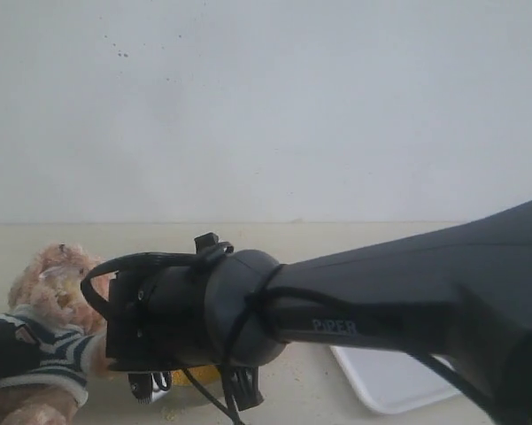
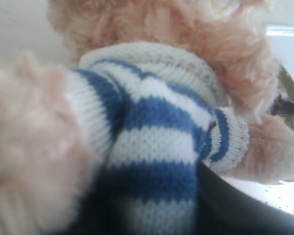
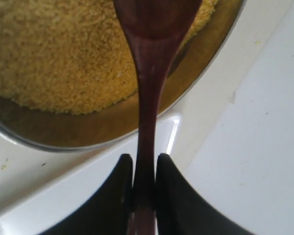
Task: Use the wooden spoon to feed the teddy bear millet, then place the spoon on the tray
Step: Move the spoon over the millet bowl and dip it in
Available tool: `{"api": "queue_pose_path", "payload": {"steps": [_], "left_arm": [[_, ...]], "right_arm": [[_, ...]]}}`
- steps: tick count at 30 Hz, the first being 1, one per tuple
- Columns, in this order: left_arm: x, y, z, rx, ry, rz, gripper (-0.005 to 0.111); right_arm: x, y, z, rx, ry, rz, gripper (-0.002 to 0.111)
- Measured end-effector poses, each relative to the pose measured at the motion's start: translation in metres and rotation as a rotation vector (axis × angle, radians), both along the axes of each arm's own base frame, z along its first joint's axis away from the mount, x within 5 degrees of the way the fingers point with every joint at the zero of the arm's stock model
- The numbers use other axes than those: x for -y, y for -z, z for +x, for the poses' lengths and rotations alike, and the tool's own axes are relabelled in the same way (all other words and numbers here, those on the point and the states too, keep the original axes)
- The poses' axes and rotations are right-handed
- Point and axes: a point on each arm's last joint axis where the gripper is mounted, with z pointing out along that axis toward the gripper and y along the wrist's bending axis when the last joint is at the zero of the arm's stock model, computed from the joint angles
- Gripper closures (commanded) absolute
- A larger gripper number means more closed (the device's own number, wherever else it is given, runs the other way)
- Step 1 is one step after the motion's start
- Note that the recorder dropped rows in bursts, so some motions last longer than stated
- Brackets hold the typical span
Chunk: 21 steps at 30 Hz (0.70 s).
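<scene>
Right gripper [image 3: 144, 164] pinches the wooden spoon [image 3: 147, 98] by its handle, spoon bowl over the millet [image 3: 54, 54] in the steel bowl [image 3: 88, 129], tray [image 1: 389, 385] on the table's [image 1: 336, 235] right side, left gripper [image 1: 4, 347] clamped on the teddy bear [image 1: 53, 283] at the table's left side.

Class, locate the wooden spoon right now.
Right wrist view: the wooden spoon is clamped by its handle in the right gripper, its scoop over the millet in the steel bowl.
</scene>
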Motion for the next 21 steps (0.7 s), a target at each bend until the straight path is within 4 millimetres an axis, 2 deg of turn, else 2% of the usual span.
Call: {"api": "queue_pose_path", "payload": {"steps": [11, 21], "left_arm": [[0.000, 0.000, 0.000, 0.000, 0.000, 0.000, 0.103], [0.000, 0.000, 0.000, 0.000, -0.001, 0.000, 0.103]], "right_arm": [[-0.004, 0.004, -0.006, -0.133, 0.052, 0.096, 0.109], [0.014, 0.007, 0.013, -0.193, 0.154, 0.140, 0.109]]}}
